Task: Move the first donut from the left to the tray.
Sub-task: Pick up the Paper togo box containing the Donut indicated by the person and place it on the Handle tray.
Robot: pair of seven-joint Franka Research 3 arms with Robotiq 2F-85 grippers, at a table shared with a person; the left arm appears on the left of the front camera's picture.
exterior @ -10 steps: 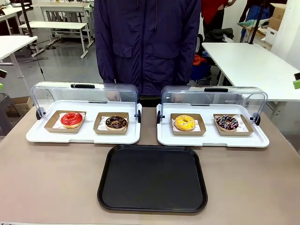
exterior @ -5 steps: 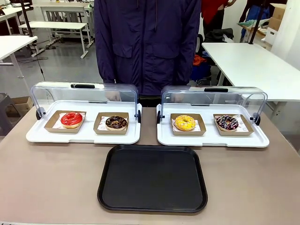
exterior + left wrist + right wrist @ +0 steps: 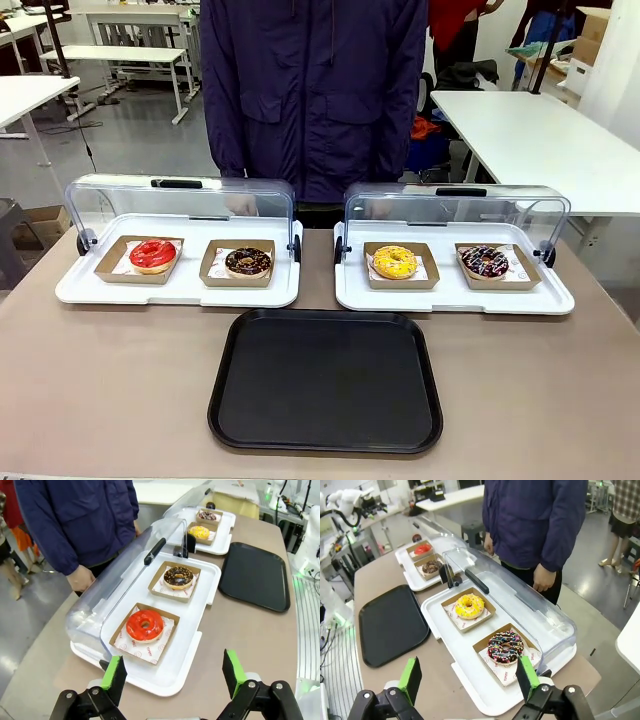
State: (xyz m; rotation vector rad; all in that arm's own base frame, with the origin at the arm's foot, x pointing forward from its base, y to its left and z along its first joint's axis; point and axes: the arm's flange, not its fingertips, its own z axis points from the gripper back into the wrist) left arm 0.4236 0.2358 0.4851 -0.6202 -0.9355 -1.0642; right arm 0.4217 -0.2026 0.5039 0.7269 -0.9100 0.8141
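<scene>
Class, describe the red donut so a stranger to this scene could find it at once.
Beyond the black tray stand two white trays with opened clear lids. On the left white tray, the red donut sits in the left cardboard holder. It alone has glossy red glaze; its neighbour is chocolate-brown.

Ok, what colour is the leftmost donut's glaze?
The leftmost donut is glazed glossy red; clearest in the left wrist view.
</scene>
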